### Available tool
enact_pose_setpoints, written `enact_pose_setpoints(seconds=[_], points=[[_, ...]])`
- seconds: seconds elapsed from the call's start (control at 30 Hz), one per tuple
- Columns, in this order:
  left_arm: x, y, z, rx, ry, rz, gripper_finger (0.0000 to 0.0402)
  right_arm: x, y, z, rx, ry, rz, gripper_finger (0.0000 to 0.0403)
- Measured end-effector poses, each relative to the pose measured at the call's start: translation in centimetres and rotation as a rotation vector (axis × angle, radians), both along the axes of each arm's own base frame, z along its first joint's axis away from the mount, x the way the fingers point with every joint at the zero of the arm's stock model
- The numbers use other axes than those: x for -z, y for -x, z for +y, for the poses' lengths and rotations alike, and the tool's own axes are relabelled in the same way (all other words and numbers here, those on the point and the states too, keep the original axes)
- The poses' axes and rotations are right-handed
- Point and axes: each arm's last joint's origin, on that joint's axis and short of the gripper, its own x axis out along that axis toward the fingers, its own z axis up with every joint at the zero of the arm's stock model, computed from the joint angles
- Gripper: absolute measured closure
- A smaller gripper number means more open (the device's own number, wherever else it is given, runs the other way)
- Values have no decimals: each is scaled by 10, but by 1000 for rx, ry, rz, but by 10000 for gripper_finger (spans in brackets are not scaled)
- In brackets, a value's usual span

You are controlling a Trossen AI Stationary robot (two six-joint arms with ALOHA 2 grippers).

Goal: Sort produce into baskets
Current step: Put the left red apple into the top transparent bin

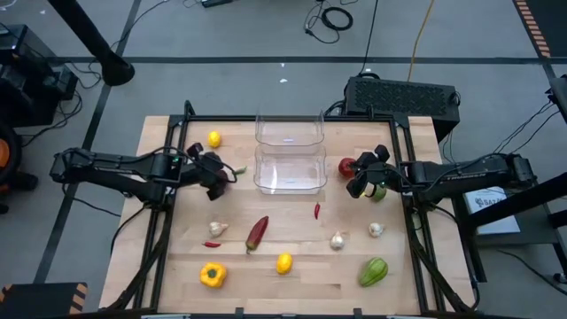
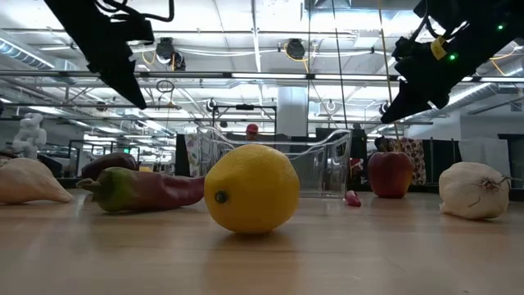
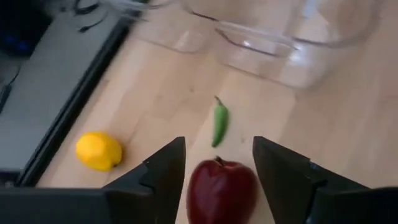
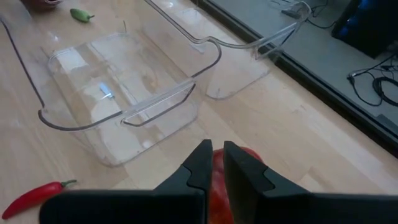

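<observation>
Left gripper (image 3: 217, 168) hangs over the left part of the pale wooden table (image 1: 292, 283), fingers about half open, holding nothing; a glossy red apple (image 3: 222, 190) sits between and beneath them, untouched as far as shows. A small green chilli (image 3: 219, 123) lies just beyond it, a yellow lemon (image 3: 98, 150) off to one side. Right gripper (image 4: 214, 165) hovers right of the two clear rectangular plastic baskets (image 1: 289, 168), fingers nearly closed on nothing, a second red apple (image 1: 346, 166) just below. Both baskets sit at the back of the table, touching. Near the front edge: another lemon (image 1: 283, 262), yellow pepper (image 1: 212, 276), green pepper (image 1: 373, 271), dark red pepper (image 1: 256, 232), white garlic bulbs (image 1: 337, 240)
</observation>
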Motion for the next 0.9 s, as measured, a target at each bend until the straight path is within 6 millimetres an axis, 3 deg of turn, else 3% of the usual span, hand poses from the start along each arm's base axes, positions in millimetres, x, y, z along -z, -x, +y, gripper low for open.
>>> enact_pose_setpoints(seconds=[0.13,0.43,0.6,0.9], points=[[3,-2,5,89,66,48,206,-1,0,0,1,-3,-10,371],[14,-9,22,60,127,113,206,-3,-3,0,-16,11,-40,371],[25,-17,29,157,202,185,206,-4,-3,0,-23,20,-34,371],[38,-34,62,228,285,306,206,-4,-4,0,-33,32,-30,371]])
